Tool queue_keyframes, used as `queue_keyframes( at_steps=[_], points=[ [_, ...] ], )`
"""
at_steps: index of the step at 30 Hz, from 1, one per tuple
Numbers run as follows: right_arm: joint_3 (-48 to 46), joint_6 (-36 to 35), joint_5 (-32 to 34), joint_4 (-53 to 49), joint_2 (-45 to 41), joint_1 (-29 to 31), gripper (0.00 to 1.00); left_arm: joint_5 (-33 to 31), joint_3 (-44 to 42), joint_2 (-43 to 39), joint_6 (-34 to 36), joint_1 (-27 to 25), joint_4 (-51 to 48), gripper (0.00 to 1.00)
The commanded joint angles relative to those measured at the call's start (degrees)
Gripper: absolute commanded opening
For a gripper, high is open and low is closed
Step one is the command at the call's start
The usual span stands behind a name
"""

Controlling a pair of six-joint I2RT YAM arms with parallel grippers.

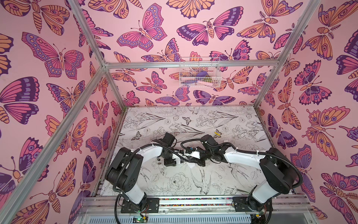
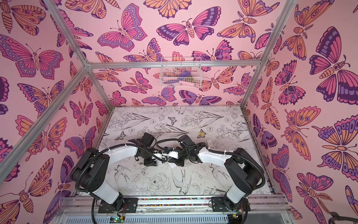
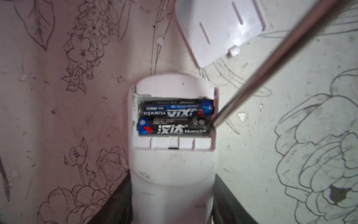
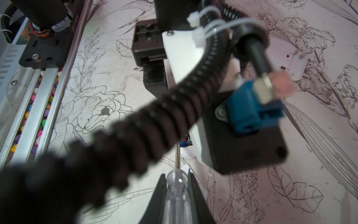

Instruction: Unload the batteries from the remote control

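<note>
In the left wrist view the white remote control (image 3: 172,166) lies back-up with its compartment uncovered. Two black batteries (image 3: 175,108) (image 3: 174,129) sit side by side inside. My left gripper (image 3: 171,180) is shut on the remote's body, one dark finger on each side. My right gripper (image 4: 176,175) is shut on the clear handle of a screwdriver (image 4: 177,186). Its steel shaft (image 3: 271,64) slants down, and the tip touches the end of the nearer battery at the compartment's edge. A yellow battery (image 1: 217,133) (image 2: 201,133) lies loose on the table behind the arms.
The white cover (image 3: 219,29) lies flat just beyond the remote. Another small white plastic piece (image 4: 296,64) rests further back. The left arm's corrugated cable (image 4: 155,116) crosses in front of the right wrist camera. A wire basket (image 1: 199,72) hangs on the back wall.
</note>
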Motion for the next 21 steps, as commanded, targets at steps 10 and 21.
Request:
queue_keyframes(
  at_steps=[10,21],
  points=[
    [-2.7,2.8,-4.1,-1.8,1.5,2.6,0.0,2.3,-1.6,1.5,-1.2,-1.0,-2.3,0.45],
    [-2.6,0.8,0.1,-5.0,1.8,3.2,0.0,1.9,-1.5,2.0,-1.3,-1.0,-2.4,0.45]
  ],
)
